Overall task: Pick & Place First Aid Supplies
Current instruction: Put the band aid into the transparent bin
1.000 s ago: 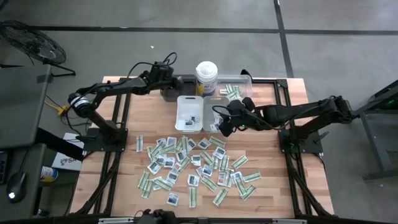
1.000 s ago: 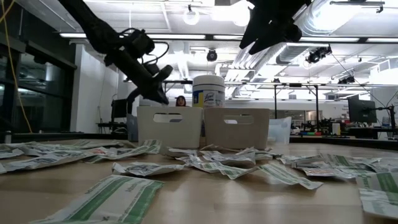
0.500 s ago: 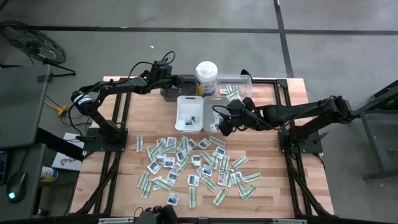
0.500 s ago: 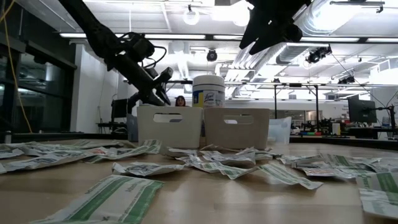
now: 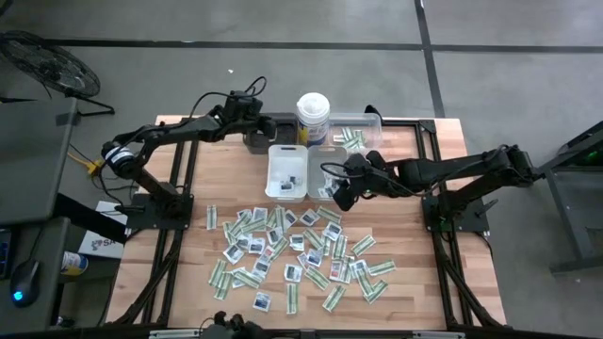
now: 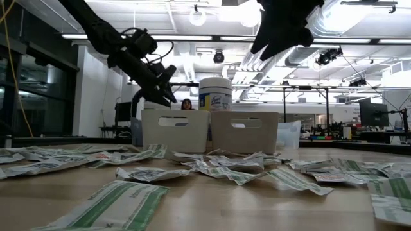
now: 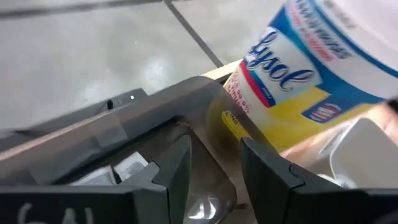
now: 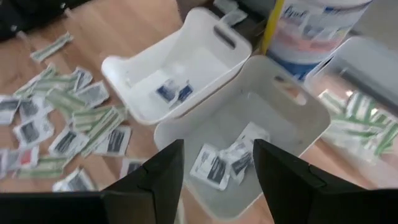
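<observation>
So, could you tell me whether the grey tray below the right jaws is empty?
No: in the right wrist view the grey tray holds a few white sachets on its floor.

"Lysol" in blue script on the white canister [image 7: 298, 74] label.

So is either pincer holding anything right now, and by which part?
Nothing is held. The left pincer is open over the dark tray beside the canister; the right pincer is open and empty above the grey tray.

Wooden table [image 5: 188, 273], scattered first aid supplies [image 5: 292, 247], white tray [image 5: 287, 171], grey tray [image 5: 325, 162], canister [image 5: 312, 117], possibly clear tray [image 5: 363, 127]
</observation>
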`<state>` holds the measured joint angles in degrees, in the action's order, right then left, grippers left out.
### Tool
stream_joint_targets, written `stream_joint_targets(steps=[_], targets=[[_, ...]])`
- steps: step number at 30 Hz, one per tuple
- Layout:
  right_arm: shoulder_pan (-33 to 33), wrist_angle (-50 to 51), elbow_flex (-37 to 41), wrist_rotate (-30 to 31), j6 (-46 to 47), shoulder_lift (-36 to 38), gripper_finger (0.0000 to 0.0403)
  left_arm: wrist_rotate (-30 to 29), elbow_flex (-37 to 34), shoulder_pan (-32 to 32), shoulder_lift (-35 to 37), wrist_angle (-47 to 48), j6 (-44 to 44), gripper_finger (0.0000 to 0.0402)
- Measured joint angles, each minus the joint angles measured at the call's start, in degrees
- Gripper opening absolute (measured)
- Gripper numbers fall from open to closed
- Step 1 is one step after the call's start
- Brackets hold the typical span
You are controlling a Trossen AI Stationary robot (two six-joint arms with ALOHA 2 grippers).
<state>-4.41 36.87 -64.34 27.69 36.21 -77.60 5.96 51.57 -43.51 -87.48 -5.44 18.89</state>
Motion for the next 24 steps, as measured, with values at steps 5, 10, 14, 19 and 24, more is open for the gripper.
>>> stream_joint_targets(steps=[5,10,14,19,24], targets=[[-0.1,2.4,0.0,-6.6,-0.9,0.0,0.0185,2.1,0.0,0.0,4.4,3.4,-10.2,0.0133],[-0.1,4.1,1.4,-14.8,-2.0,0.0,0.0185,7.7,0.0,0.0,8.8,8.6,-21.5,0.0133],[-1.2,2.8,5.8,-22.2,-5.9,0.0,0.0184,10.8,0.0,1.4,11.5,15.6,-30.4,0.0133],[-4.0,-1.6,11.5,-25.3,-8.6,0.0,0.0183,11.3,0.0,5.2,14.1,23.0,-36.5,0.0133],[-5.6,-9.2,16.4,-24.1,-1.1,0.0,0.0182,11.1,0.0,10.1,15.8,26.4,-37.3,0.0133]])
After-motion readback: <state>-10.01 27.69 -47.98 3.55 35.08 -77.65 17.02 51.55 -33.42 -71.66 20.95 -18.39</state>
